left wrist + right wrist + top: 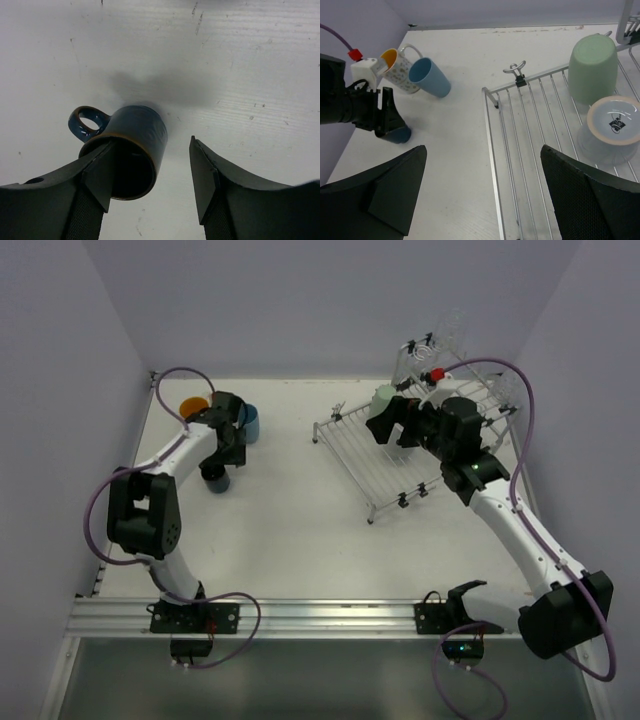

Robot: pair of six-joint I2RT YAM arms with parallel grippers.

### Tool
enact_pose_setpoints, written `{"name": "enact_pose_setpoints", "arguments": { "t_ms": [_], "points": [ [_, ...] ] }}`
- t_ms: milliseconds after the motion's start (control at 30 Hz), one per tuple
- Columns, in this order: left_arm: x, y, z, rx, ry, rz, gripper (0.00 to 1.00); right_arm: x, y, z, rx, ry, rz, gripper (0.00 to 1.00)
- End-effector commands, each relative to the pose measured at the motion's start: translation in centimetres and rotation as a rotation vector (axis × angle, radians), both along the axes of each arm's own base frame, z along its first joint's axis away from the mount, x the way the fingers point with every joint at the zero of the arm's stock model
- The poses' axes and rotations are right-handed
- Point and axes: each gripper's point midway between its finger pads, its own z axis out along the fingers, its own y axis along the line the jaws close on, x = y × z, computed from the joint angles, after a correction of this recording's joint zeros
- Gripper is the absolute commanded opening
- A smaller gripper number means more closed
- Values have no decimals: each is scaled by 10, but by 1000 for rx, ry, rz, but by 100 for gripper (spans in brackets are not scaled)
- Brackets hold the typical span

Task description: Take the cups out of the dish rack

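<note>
White is the counter (300, 540) that carries everything, and the biggest thing on it is the dish rack (370, 455), silver wire rods with a flat section and a raised slotted back. Over the flat section hovers the right pincer (483, 148), its fingers spread wide and holding nothing. Well away from the rack's left end, the left pincer (150, 150) is lowered to the counter, also spread. One finger looks to sit at or just inside the mouth of the dark blue cup (145, 130); the other stands apart from its wall. On the rack, toward the raised back, the pale green cup (592, 65) stands mouth down. Just beside it is another upturned cup (614, 122) with a pale, tan-ringed base; whether its body is glass I cannot tell. Off the rack, beyond the dark blue one, the light blue cup (431, 77) stands upright, touching the white mug (400, 72) with the orange inside. By my reading, the left arm is at the release of a set-down and the right is lining up the next pick, so three cups are out and at least two are left on the rack. The left pincer should lift straight up so the finger clears the rim without tipping the cup. The right should drop over one upturned cup, spread wide enough for its body and clear of its neighbour.
</note>
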Motion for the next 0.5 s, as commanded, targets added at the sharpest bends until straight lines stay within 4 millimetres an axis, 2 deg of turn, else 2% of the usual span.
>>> {"name": "enact_pose_setpoints", "arguments": {
  "t_ms": [0,67,100,167,200,300,333,367,400,433,467],
  "points": [
    [7,8,20,35,-49,13,65,11,-13,11,-45,-31,-71,99],
    [9,10,31,35,-88,17,73,17,-22,5,-76,-21,-124,99],
    [12,11,39,39,-112,22,80,19,-27,1,-97,-11,-147,99],
    [15,11,64,26,-192,25,88,25,-38,-8,-130,2,-211,99],
    [19,8,87,5,-275,23,99,28,-41,-11,-140,1,-231,99],
    [28,-6,127,-55,-434,-6,100,39,-53,-27,-182,27,-307,99],
    [25,-12,156,-86,-523,-23,100,41,-53,-31,-191,36,-315,99],
    [22,-21,163,-108,-562,-52,100,44,-54,-35,-198,45,-325,99],
    [25,-33,183,-164,-644,-87,100,50,-56,-44,-209,59,-352,99],
    [15,-40,210,-210,-731,-118,100,54,-59,-47,-215,64,-370,99],
    [7,-52,211,-249,-753,-153,100,59,-59,-57,-229,79,-383,99]
  ]
}}
